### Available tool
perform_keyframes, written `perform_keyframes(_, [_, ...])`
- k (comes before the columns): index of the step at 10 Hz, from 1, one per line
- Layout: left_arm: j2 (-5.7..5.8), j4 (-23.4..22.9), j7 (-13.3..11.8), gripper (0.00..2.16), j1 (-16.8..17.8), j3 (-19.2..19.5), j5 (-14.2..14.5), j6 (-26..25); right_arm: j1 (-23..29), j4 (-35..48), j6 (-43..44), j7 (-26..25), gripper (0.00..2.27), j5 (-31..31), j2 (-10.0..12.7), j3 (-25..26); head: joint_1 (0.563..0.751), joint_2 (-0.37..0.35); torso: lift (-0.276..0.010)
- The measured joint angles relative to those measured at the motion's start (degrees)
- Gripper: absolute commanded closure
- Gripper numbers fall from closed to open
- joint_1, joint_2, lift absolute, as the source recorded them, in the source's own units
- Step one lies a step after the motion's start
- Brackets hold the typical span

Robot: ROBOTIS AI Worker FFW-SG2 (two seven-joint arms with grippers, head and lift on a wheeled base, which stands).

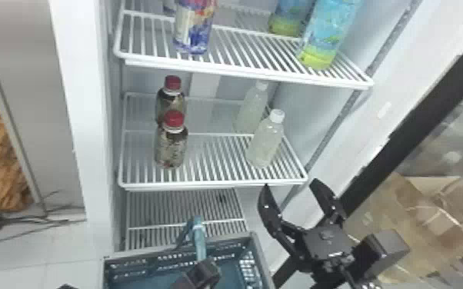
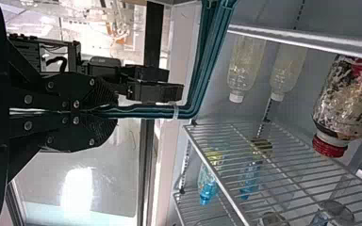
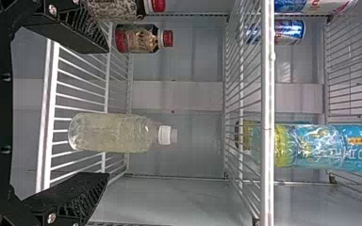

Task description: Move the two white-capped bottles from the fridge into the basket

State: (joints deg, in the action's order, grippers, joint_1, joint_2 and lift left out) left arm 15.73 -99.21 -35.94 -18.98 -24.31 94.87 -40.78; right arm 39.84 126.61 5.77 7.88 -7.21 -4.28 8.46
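Right hand point(image 1: 290, 187) open, shelf edge point(image 1: 211, 186) seemingly ahead.

The head view looks forward and down from above into the open fridge point(image 1: 80, 115), standing back far enough to take in three shelves and the basket point(image 1: 255, 253) on the near side. The left wrist view is upside down and looks from close behind the basket's handle point(image 1: 200, 242) toward the fridge's right side, seeing the upper shelf point(image 1: 250, 75) from beneath. The right wrist view, on its side, faces the back wall point(image 3: 193, 96) from just in front of the middle shelf point(image 1: 211, 187). All three share the white-capped bottles point(image 1: 265, 144); the head and left wrist views share the handle.
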Motion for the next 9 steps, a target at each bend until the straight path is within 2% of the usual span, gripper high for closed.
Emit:
perform_keyframes(4, [0.09, 0.00, 0.00, 1.12, 0.00, -0.03, -0.13, -0.23, -2.43, -2.92, 0.63, -0.03, 0.11, 0.24, -0.19, -0.28, 0.695, -0.350, -0.260])
perform_keyframes(9, [0.00, 0.00, 0.00, 1.12, 0.36, -0.34, -0.02, -0.84, -8.40, -8.74, 3.34, -0.62, 0.11, -0.05, -0.72, -1.41, 0.695, -0.350, -0.260])
